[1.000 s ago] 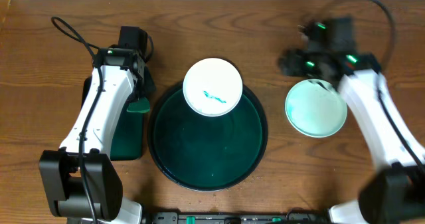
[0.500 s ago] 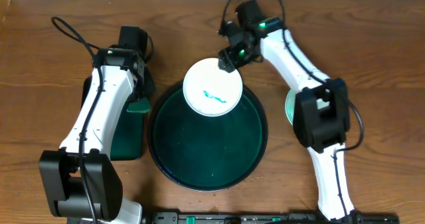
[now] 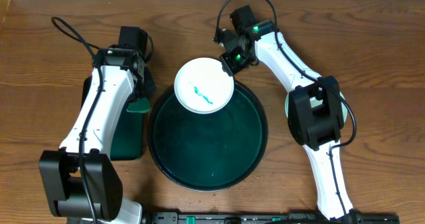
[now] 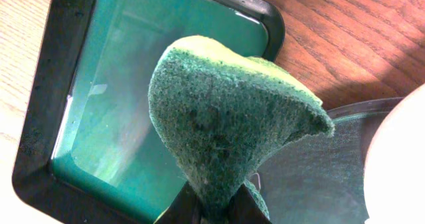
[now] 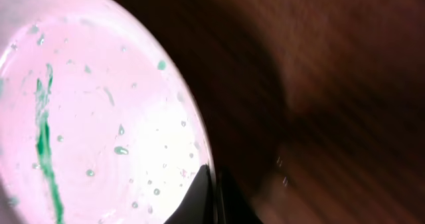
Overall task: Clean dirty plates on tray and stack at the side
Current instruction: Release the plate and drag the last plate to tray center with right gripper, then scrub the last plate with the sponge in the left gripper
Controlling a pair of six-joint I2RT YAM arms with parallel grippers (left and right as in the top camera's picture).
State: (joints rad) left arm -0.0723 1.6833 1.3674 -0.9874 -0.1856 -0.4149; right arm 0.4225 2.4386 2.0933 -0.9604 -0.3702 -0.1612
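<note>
Plate [image 3: 203, 86] with the teal smear has shifted left and now straddles the tray's [image 3: 249, 154] far rim. Right gripper [image 3: 230, 60] swung in from the right and is pinched on the plate edge. Left gripper [image 4: 211, 211] is clamped on the sponge [image 4: 226, 111] beside the tray. Scrub looks next.

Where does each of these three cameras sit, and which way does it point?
Overhead: above the table, facing straight down; shows the left arm, right arm, round tray and smeared plate.
Left wrist: on the left arm, looking past the left gripper, which pinches a sponge, at the rectangular tray.
Right wrist: on the right arm, close on the plate's rim, which the right gripper clamps.
Shared: overhead and right wrist both show that plate.
</note>
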